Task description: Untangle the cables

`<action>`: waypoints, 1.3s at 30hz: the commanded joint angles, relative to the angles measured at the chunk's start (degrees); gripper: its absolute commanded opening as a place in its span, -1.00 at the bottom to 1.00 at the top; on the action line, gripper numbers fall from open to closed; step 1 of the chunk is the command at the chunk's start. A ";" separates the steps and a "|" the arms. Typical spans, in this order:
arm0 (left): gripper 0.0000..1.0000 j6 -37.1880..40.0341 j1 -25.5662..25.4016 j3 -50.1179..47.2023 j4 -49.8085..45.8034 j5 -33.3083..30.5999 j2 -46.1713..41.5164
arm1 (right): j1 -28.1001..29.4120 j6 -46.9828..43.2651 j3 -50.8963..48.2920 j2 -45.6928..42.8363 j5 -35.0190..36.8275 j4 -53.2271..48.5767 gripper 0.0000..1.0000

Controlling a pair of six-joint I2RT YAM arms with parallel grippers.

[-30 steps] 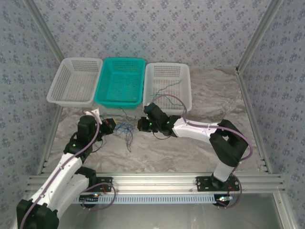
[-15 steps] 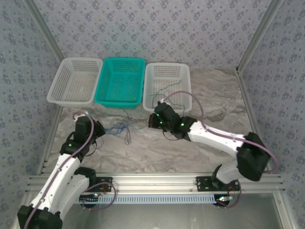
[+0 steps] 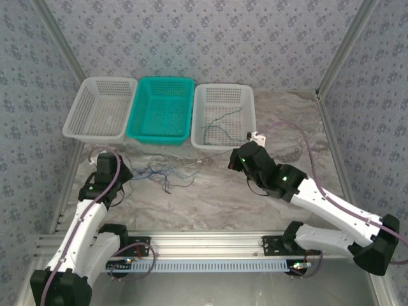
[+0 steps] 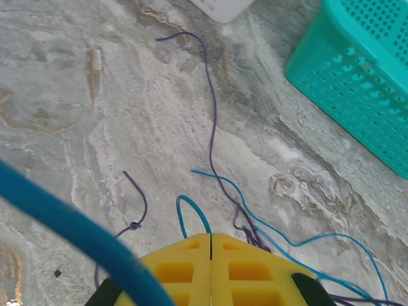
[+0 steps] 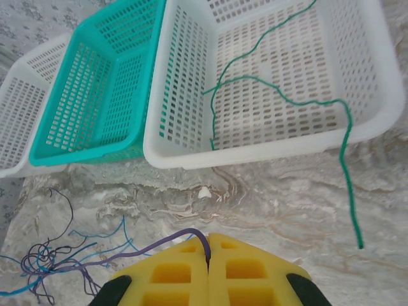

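Note:
A loose tangle of blue and dark purple cables (image 3: 163,173) lies on the marble table between the arms, also seen as the tangle (image 5: 44,260) in the right wrist view. My left gripper (image 3: 124,173) sits at the tangle's left end; its yellow fingers (image 4: 242,268) are shut on a blue cable (image 4: 191,207) that loops into their seam. My right gripper (image 3: 235,159) is right of the tangle, shut on a purple cable (image 5: 153,247) stretched taut back to the tangle. A green cable (image 5: 280,95) lies in the right white basket, one end hanging over the rim onto the table.
Three baskets stand in a row at the back: a white one (image 3: 102,81), a teal one (image 3: 167,80) and a white one (image 3: 223,87). Another purple cable (image 4: 211,121) runs toward the baskets. A blurred blue band (image 4: 57,220) crosses the left wrist view's foreground.
My right gripper has pulled away to the right with the purple cable, drawing it taut. My left gripper has drawn back to the left. The tangle has spread out between them.

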 commanded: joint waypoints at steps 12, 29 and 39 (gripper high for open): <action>-1.00 0.23 8.35 1.53 -4.03 -2.83 1.77 | -8.37 -6.90 10.58 -10.12 9.41 -13.11 -1.00; -1.00 2.23 14.33 0.72 -1.30 3.16 4.29 | -20.48 -18.34 19.37 -14.34 0.30 -10.94 -1.00; -0.92 1.75 14.64 0.30 0.49 7.10 6.51 | -22.11 -20.26 20.19 -12.66 -14.95 -3.12 -1.00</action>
